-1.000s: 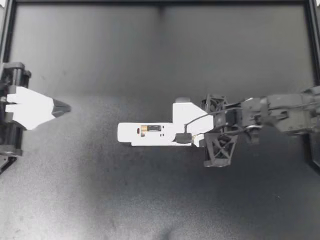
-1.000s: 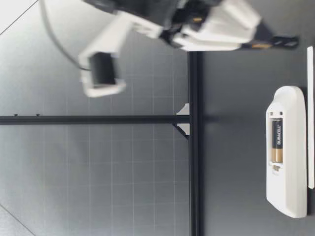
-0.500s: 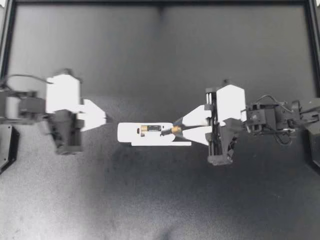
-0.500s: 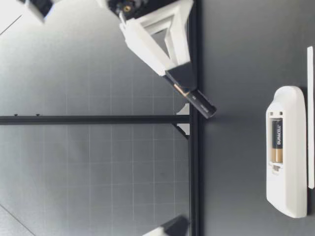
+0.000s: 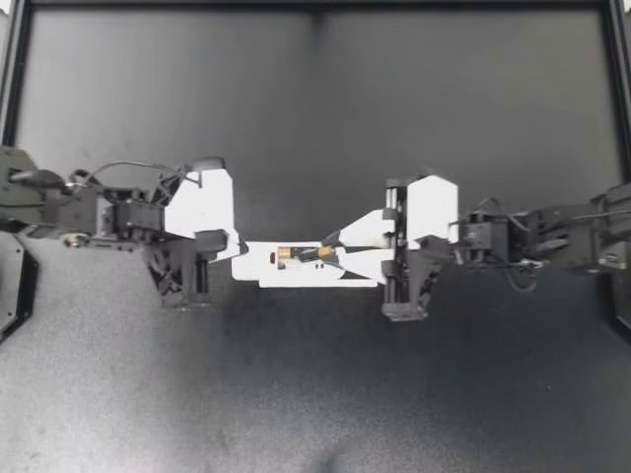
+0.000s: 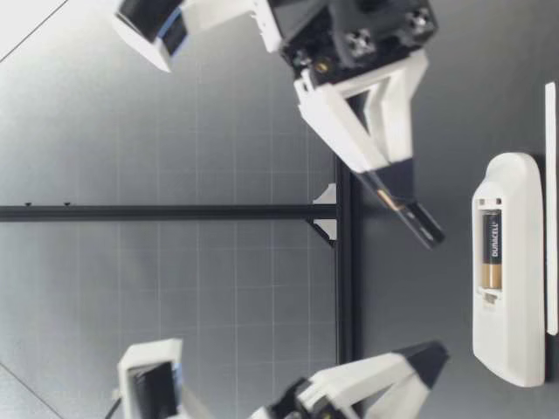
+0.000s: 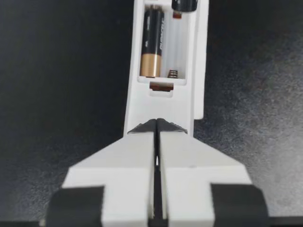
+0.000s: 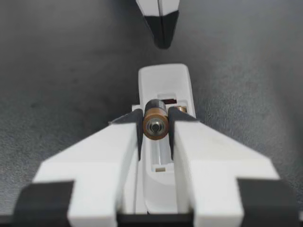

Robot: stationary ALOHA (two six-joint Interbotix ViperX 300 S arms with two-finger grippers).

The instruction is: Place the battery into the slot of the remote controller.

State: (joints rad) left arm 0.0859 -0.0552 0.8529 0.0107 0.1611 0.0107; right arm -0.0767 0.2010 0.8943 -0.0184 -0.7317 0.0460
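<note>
The white remote (image 5: 258,267) lies in the middle of the table with its battery compartment open. One battery (image 7: 152,40) sits in one slot; the slot beside it (image 7: 178,52) is bare. My right gripper (image 5: 331,248) is shut on a second battery (image 8: 156,126), held tilted just above the compartment (image 6: 419,225). My left gripper (image 5: 237,251) is shut and holds nothing. Its fingertips (image 7: 150,128) hover over the remote's end nearest that arm, a little above it in the low view (image 6: 428,353).
A thin white strip (image 6: 550,209), perhaps the cover, lies along the remote's side nearest the low camera. The dark mat (image 5: 315,394) is framed by a black rail (image 5: 315,5) at the back and sides.
My left arm has swung in from the table's left edge to the remote's end. My right gripper has carried the battery leftward and higher, over the compartment.
</note>
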